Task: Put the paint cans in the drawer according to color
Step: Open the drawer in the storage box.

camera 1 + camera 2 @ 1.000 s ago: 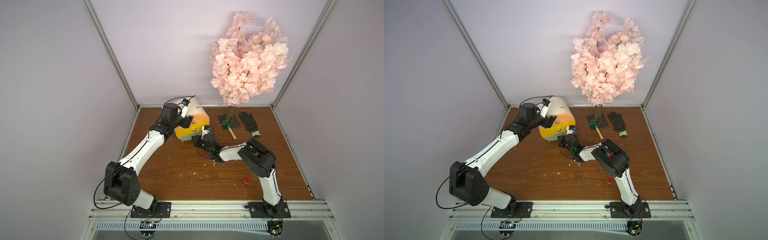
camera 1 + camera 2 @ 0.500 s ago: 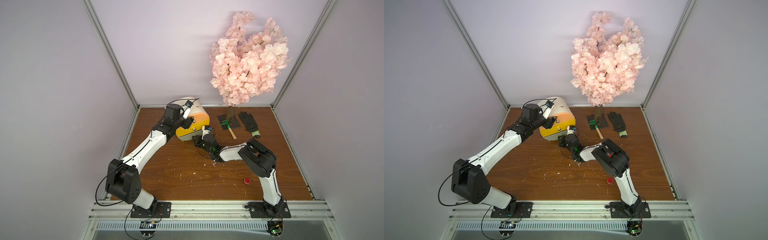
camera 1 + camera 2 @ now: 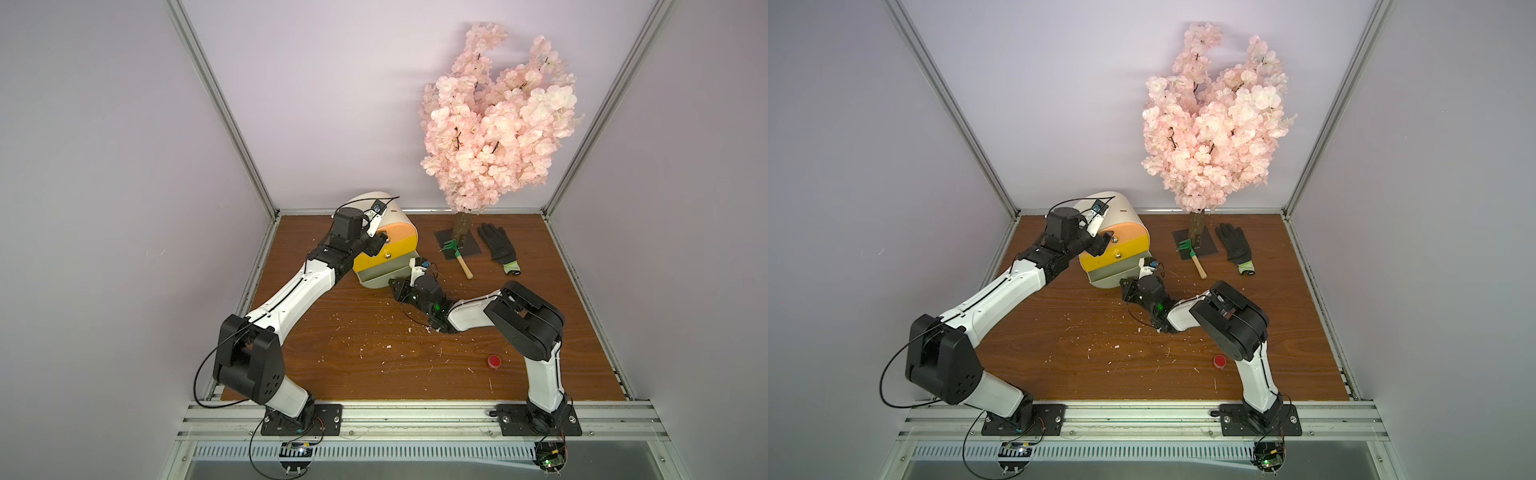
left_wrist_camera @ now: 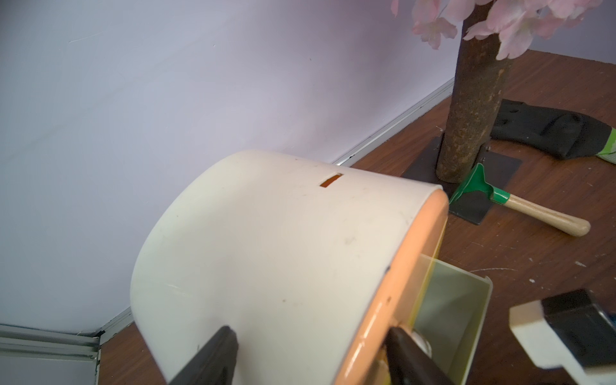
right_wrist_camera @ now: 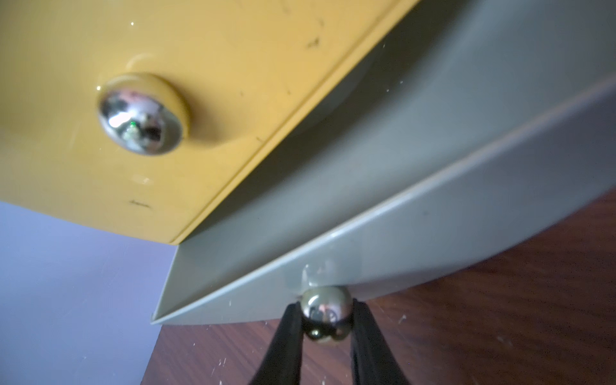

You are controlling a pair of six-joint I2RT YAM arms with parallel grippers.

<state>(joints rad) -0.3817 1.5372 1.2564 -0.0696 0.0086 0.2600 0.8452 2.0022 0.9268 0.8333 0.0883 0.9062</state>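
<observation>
R pincer (image 5: 325, 320) nipped tight on knob (image 5: 326, 306) of grey drawer (image 5: 433, 200), btm centre of wrist view, prob. to slide it; L pincer (image 4: 311, 336) wide, astride cabinet (image 4: 266, 233) top, prob. steadying; red can (image 3: 493, 360) alone on table (image 3: 332, 374), lower right in both top views.

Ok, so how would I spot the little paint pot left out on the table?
Start at the pink blossom tree at the back and come straight toward the front of the wooden table. Beside the right arm's white upright stands a tiny round pot; it is the only red thing there.
</observation>
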